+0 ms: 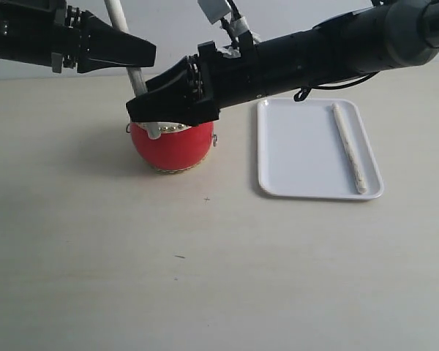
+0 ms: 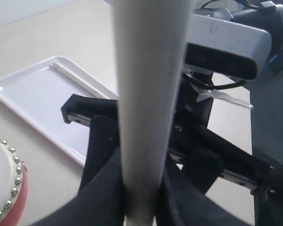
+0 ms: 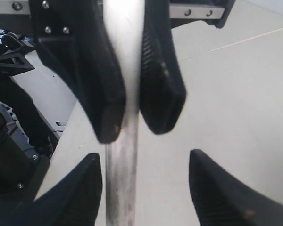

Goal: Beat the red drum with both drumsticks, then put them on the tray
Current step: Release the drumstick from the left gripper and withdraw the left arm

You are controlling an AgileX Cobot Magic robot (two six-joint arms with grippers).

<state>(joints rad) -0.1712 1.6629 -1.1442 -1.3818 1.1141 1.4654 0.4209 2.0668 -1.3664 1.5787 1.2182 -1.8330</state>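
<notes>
**Drum practice:** The robot's left hand [image 1: 143, 53] is clamped shut on a pale drumstick [image 1: 118, 16]. It holds the stick steeply tilted above the far edge of the counter [image 1: 205, 278], with the lower tip down at the studded rim of the red drum [image 1: 177, 150]. The right hand [image 3: 144, 159] reaches across from the right side, its fingers [image 3: 212, 188] spread wide on either side of that same stick. In the exterior view its black body covers much of the drum's cream skin.

The drum stands near the far edge, left of the middle. To its right and apart from it, the white tray [image 1: 296, 157] lies toward the far right corner. The second drumstick [image 1: 349, 146] lies lengthwise inside the tray along its right rim.

The counter is pale beige with a few small dark specks [image 1: 179, 257] toward the near edge, and a plain light wall [image 1: 175, 29] rises behind. A grey wrist camera [image 2: 226, 44] sits atop the right arm; a small mark on its casing is too blurred to read.
</notes>
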